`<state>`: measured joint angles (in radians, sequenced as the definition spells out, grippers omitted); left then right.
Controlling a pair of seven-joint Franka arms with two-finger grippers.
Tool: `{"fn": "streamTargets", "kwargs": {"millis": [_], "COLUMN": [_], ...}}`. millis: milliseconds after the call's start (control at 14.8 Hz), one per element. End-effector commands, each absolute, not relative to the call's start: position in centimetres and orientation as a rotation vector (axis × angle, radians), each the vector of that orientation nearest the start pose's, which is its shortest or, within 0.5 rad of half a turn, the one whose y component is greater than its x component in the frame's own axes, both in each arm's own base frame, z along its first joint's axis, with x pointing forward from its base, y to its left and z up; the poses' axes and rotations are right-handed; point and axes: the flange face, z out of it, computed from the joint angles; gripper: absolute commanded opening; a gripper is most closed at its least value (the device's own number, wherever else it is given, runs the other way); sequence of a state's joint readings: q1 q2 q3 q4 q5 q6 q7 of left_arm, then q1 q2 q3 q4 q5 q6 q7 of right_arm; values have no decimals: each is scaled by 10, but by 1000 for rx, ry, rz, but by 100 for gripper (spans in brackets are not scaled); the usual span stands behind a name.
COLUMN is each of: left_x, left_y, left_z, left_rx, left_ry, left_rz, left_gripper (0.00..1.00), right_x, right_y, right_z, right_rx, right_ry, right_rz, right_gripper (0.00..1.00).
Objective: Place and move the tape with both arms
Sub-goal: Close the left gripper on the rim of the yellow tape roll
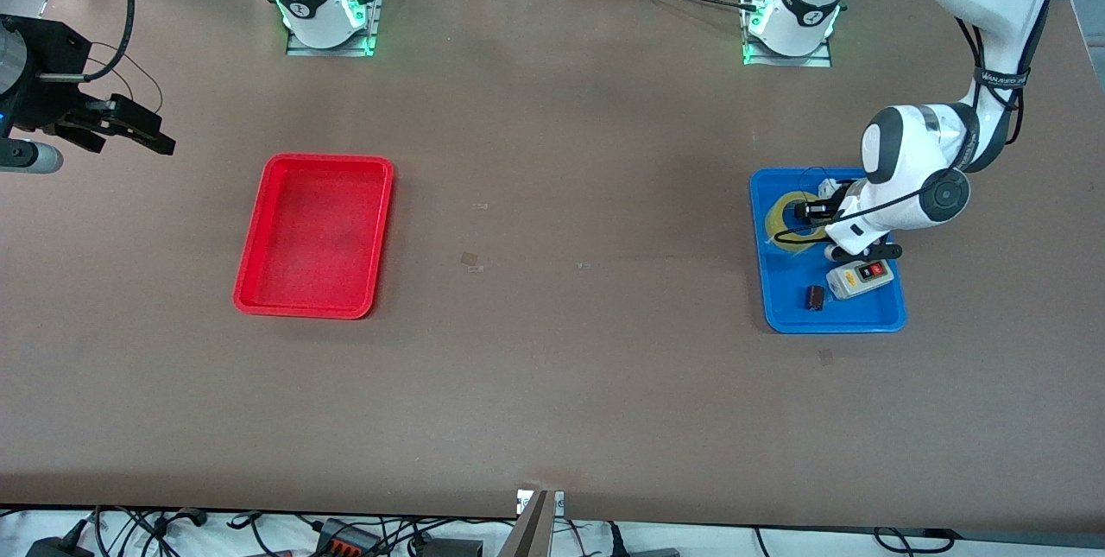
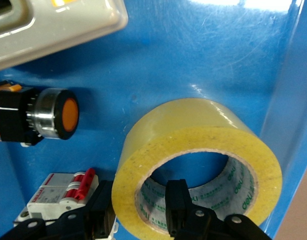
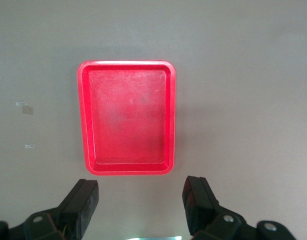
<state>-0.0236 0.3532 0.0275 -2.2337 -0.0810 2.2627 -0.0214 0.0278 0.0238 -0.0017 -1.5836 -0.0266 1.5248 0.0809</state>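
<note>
The yellow tape roll (image 1: 784,213) lies flat in the blue tray (image 1: 863,319), at the tray's end nearer the robot bases. My left gripper (image 1: 801,224) is down on it. In the left wrist view the tape (image 2: 203,145) fills the middle, and the left gripper (image 2: 139,210) stands astride its wall, open: one finger (image 2: 177,200) inside the hole, the other (image 2: 101,207) outside. My right gripper (image 1: 160,132) waits open and empty in the air over the right arm's end of the table, its fingers (image 3: 81,202) wide apart.
The blue tray (image 2: 193,50) also holds a grey switch box (image 1: 859,278), a small dark block (image 1: 814,297), an orange-capped push button (image 2: 48,114) and a white breaker with red levers (image 2: 63,192) beside the tape. An empty red tray (image 1: 315,233) (image 3: 128,117) lies toward the right arm's end.
</note>
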Motion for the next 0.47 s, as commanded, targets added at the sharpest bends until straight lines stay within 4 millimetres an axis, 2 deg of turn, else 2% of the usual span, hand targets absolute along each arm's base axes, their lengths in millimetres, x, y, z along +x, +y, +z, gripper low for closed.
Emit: {"fn": "streamTargets", "kwargs": {"millis": [0,203,405], "left_x": [510,511,521], "left_y": [7,14,25], "left_z": [189,191,203], "left_rx": [-3136,-3134,-3134], "left_ry": [-108,-129,-161], "left_rz": [499,501,532], "left_gripper": [32,24,19], "right_x": [556,556,557], "right_y": [9,9,9], "right_z": [606,606,605], "right_rx": [-3162,-3162,-3160], "right_ry": [75,75,78], "right_rz": [113,113,110], "right_gripper": [99,99,99]}}
